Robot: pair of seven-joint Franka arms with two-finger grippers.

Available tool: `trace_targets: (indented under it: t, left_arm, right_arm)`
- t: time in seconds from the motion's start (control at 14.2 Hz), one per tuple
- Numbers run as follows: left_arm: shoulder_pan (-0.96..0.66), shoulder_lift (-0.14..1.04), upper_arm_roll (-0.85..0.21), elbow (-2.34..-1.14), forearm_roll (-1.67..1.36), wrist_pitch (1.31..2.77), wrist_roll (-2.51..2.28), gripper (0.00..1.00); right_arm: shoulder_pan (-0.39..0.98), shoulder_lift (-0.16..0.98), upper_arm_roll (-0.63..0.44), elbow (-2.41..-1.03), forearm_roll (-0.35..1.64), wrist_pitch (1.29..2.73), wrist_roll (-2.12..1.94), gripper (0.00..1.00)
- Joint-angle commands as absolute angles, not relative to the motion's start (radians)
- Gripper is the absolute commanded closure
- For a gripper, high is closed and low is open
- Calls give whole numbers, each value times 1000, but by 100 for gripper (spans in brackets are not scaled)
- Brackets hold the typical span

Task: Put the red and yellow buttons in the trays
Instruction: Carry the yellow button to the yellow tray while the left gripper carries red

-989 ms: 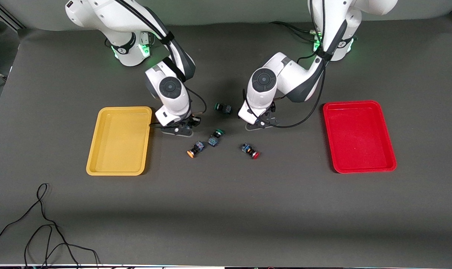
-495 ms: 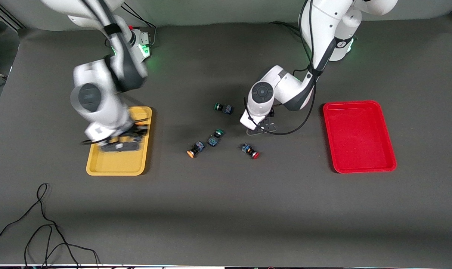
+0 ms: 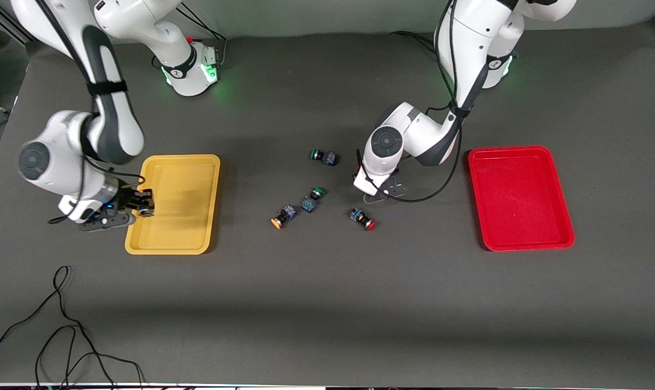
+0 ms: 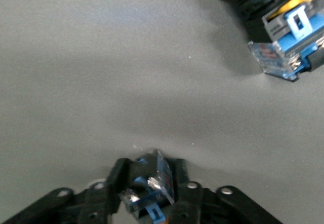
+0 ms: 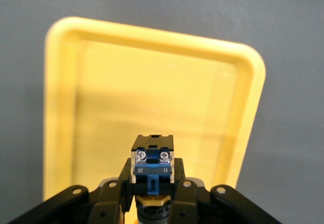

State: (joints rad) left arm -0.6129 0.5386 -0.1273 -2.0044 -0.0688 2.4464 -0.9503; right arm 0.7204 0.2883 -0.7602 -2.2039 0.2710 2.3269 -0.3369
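Observation:
My right gripper [image 3: 139, 202] is shut on a yellow-capped button [image 5: 153, 159] and holds it over the yellow tray [image 3: 197, 162], at the rim toward the right arm's end; the tray [image 5: 66, 107] fills the right wrist view. My left gripper [image 3: 380, 190] is low over the table's middle, closing on a dark blue-bodied button [image 4: 150, 186] whose cap is hidden. A red-capped button [image 3: 363, 219] lies just nearer the camera than it. An orange-capped button [image 3: 282, 216] lies on the mat. The red tray [image 3: 517, 197] stands empty toward the left arm's end.
Two green-capped buttons lie in the middle, one [image 3: 312, 199] beside the orange-capped one, the other [image 3: 323, 156] farther from the camera. A button body [image 4: 283, 36] shows at the edge of the left wrist view. A black cable [image 3: 62, 325] lies near the front corner.
My right arm swung from the table's middle to the yellow tray, carrying its button. My left gripper shifted slightly toward the camera.

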Motion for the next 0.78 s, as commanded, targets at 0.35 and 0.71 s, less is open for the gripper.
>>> trace_targets:
  t: [0.35,0.71]
  left_arm:
    - [-461,227,-123,-2017,-72,1993,-788,100]
    - [-165,101,-120,-2058,3,1764,-257,100]
  right_arm:
    - [698,514,-755,-2186,507,2436,-515,98]
    - [699,483,-762,-2129,528,2332,-508,0]
